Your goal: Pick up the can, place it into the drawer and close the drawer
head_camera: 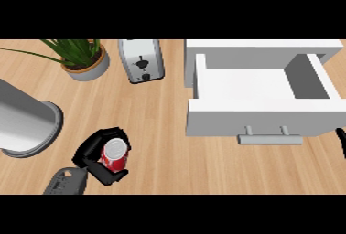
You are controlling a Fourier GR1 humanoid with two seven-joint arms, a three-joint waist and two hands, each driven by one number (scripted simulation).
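A red can (115, 156) with a silver top stands upright on the wooden counter at the lower left. My left hand (88, 153) wraps around it, with fingers curled over its far side and the thumb at its near side. The white drawer (223, 116) stands pulled open at the upper right, its inside bare, with a grey bar handle (270, 139) on its front. Only a thin black sliver of my right hand (340, 139) shows at the right edge, just below the drawer's front corner.
A silver toaster (140, 60) lies at the back centre. A potted green plant (84, 64) stands to its left. A large grey metal cylinder (24, 123) stands upright at the left edge, close to my left hand.
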